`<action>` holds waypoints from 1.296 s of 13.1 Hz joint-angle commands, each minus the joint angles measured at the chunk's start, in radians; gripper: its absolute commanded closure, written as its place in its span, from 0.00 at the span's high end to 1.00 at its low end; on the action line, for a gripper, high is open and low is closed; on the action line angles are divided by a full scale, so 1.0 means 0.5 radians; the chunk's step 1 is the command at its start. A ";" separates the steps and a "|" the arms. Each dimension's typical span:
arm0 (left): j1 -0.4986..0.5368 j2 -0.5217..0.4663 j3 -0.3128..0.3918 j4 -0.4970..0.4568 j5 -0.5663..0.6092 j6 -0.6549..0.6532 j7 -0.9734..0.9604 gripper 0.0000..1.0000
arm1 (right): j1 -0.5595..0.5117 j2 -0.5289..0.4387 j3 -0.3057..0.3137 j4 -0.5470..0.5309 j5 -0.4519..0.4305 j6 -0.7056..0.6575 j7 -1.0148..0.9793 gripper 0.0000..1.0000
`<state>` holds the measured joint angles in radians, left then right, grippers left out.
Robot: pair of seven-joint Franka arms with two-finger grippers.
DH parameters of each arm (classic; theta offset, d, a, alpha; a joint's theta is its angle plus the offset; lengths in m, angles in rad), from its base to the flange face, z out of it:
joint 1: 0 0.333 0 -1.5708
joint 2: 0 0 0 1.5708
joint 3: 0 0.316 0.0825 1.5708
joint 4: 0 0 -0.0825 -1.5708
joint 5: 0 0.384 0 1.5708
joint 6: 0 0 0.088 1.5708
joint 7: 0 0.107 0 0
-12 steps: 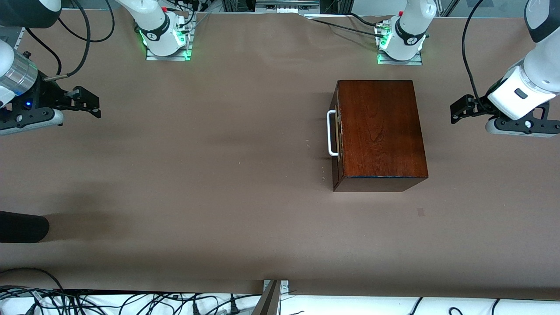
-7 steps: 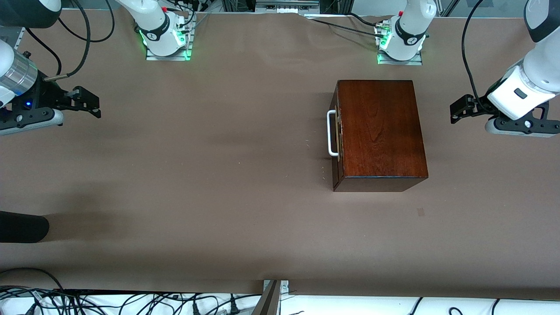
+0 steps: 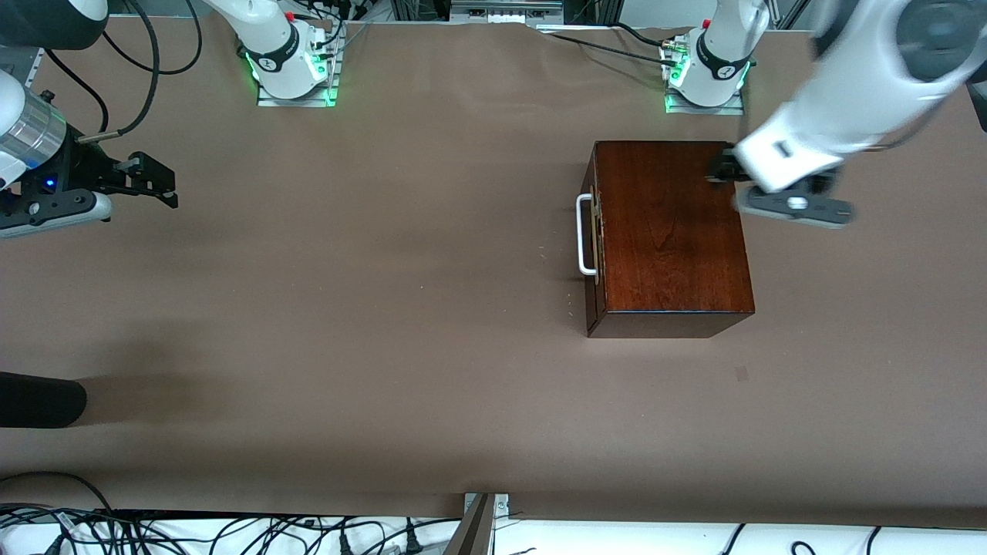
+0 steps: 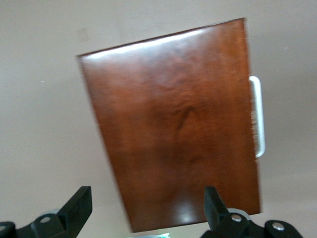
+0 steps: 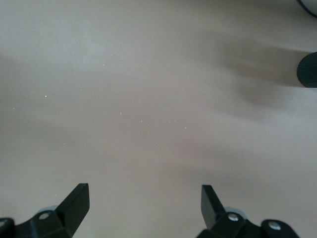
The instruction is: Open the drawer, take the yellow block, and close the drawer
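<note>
The glossy mahogany box (image 3: 671, 231) stands on the brown table toward the left arm's end. Its drawer (image 3: 592, 231) is shut, with the white bar handle (image 3: 584, 235) facing the right arm's end. The yellow block is hidden. My left gripper (image 3: 721, 168) hangs open over the box's edge farthest from the handle. In the left wrist view, the box (image 4: 178, 134) shows ahead of the spread fingers of that gripper (image 4: 147, 198), with the handle off to the right. My right gripper (image 3: 158, 181) waits open over bare table at the right arm's end, and nothing shows between its fingers (image 5: 81, 198).
A black rounded object (image 3: 38, 399) lies at the right arm's end, nearer the camera, and appears in the right wrist view as a dark object (image 5: 308, 69). Cables (image 3: 231, 532) run along the table's near edge. The arm bases (image 3: 293, 69) (image 3: 705, 73) stand at the table's top edge.
My left arm has swung in from the table's end until its gripper is over the box's edge. The right arm and the box have not moved.
</note>
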<state>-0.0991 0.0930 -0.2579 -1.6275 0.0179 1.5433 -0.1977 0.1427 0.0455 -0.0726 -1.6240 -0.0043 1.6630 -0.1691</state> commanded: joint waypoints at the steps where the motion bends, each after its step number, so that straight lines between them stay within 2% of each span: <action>1: -0.035 0.234 -0.210 0.181 -0.002 -0.009 -0.376 1.00 | -0.019 0.016 0.016 0.045 -0.022 -0.040 0.019 1.00; 3: -0.203 0.375 -0.242 0.190 0.022 0.079 -0.573 1.00 | -0.019 0.016 0.016 0.045 -0.022 -0.040 0.019 1.00; 6: -0.463 0.589 -0.242 0.184 0.252 0.276 -0.913 1.00 | -0.019 0.016 0.019 0.048 -0.022 -0.040 0.019 1.00; 8: -0.562 0.700 -0.242 0.175 0.363 0.355 -1.092 1.00 | -0.019 0.016 0.019 0.045 -0.022 -0.037 0.019 1.00; 10: -0.602 0.807 -0.236 0.160 0.378 0.377 -1.108 1.00 | -0.019 0.016 0.019 0.045 -0.022 -0.040 0.019 1.00; 15: -0.670 0.955 -0.239 0.153 0.715 0.383 -1.237 1.00 | -0.019 0.016 0.019 0.045 -0.022 -0.040 0.007 1.00; 17: -0.670 0.980 -0.236 0.156 0.737 0.389 -1.240 1.00 | -0.019 0.016 0.016 0.048 -0.022 -0.040 0.007 1.00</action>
<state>-0.4263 0.5566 -0.3810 -1.5787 0.3514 1.7471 -0.8029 0.1426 0.0460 -0.0727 -1.6233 -0.0043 1.6625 -0.1691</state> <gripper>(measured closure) 0.000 0.000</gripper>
